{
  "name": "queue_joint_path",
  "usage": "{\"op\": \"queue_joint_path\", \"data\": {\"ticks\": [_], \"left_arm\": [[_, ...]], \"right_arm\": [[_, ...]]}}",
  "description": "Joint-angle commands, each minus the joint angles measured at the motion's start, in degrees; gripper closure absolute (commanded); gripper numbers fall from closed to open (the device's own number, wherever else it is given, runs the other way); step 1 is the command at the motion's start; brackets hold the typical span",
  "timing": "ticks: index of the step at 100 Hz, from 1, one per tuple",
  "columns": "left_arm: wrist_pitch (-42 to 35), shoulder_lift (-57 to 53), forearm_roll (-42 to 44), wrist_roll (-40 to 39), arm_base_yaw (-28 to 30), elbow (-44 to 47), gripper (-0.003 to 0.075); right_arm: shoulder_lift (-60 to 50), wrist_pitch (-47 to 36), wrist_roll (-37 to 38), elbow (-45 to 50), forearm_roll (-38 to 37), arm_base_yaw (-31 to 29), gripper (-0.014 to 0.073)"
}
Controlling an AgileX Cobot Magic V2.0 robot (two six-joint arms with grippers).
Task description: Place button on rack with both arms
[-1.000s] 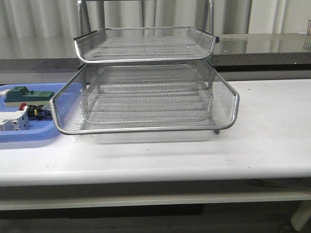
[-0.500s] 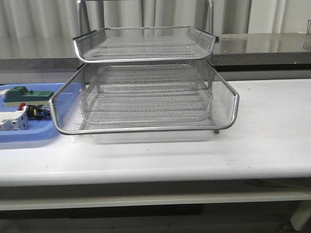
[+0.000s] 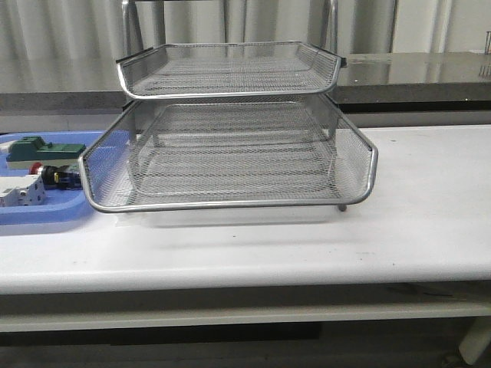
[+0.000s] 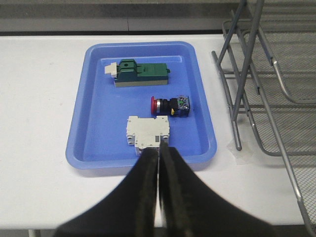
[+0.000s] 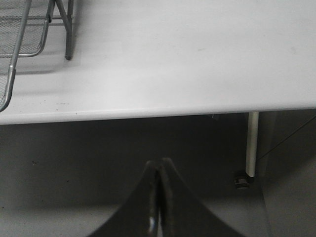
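The button (image 4: 170,105) lies on its side in the blue tray (image 4: 79,123), red cap pointing away from the rack (image 4: 256,89). In the front view the button (image 3: 54,175) shows at the far left, beside the silver wire-mesh rack (image 3: 230,205) that fills the table's middle. My left gripper (image 4: 159,145) hovers above the tray's near side, over the white block (image 4: 148,132), shut with nothing in it. My right gripper (image 5: 159,163) is shut and empty, off the table's front edge, with the rack (image 5: 15,59) far from it. Neither gripper shows in the front view.
A green block (image 4: 140,73) lies at the tray's far end, beyond the button. The blue tray (image 3: 46,222) sits left of the rack, close to its legs. A white table leg (image 5: 252,143) stands below the table's edge.
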Motion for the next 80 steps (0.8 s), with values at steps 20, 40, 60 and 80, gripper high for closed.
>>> {"op": "queue_joint_path", "data": {"ticks": [20,40,60,80], "left_arm": [[6.3,18.8,-0.3,7.7,0.0,-17.8,0.0716],[8.2,29.2,-0.2,12.4,0.0,-24.8,0.0715],[7.5,33.0,-0.3,13.9,0.0,-26.3,0.0606],[7.8,33.1,-0.3,14.3,0.0,-26.3,0.0143]], "right_arm": [[0.1,-3.5,-0.1,-1.5,-1.0,-0.1,0.0662],[0.1,-3.5,-0.1,-1.5,-1.0,-0.1,0.0662],[0.1,-3.5,-0.1,-1.5,-1.0,-0.1,0.0662],[0.1,-3.5,-0.1,-1.5,-1.0,-0.1,0.0662]]}}
